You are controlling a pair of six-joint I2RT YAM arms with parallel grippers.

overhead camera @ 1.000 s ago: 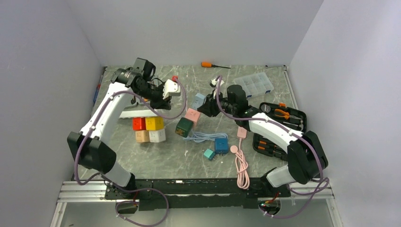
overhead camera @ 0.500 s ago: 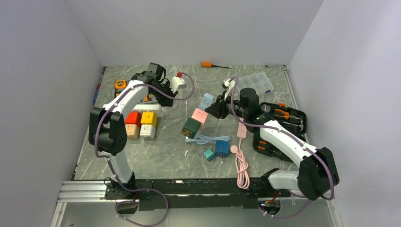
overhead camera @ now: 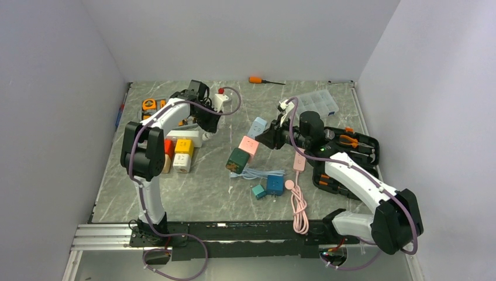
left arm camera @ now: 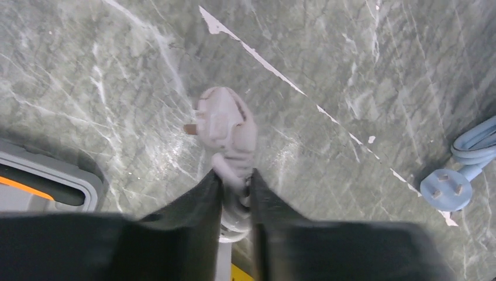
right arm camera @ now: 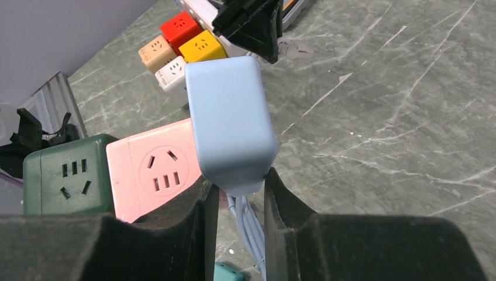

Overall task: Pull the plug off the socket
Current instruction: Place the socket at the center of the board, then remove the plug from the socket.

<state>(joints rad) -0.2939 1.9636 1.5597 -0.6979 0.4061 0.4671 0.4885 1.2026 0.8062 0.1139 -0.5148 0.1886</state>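
Note:
In the left wrist view my left gripper is opening to let go of a pale pink plug. The plug is coming loose over the marble table, one prong showing at its left side. My right gripper is shut on the lower end of a light blue socket block, whose blue cable runs down between the fingers. In the top view the blue socket sits just left of the right gripper, and the left gripper is apart from it, at the back left.
A pink socket cube and a green one lie beside the blue socket. Red, yellow, tan and white cubes stand at left. A tool case, clear organizer, pink cable and small adapters lie to the right.
The left arm has come down toward the table, now letting go of the plug. The right gripper has drawn the blue socket to the right, and the pink and green cubes shifted with it.

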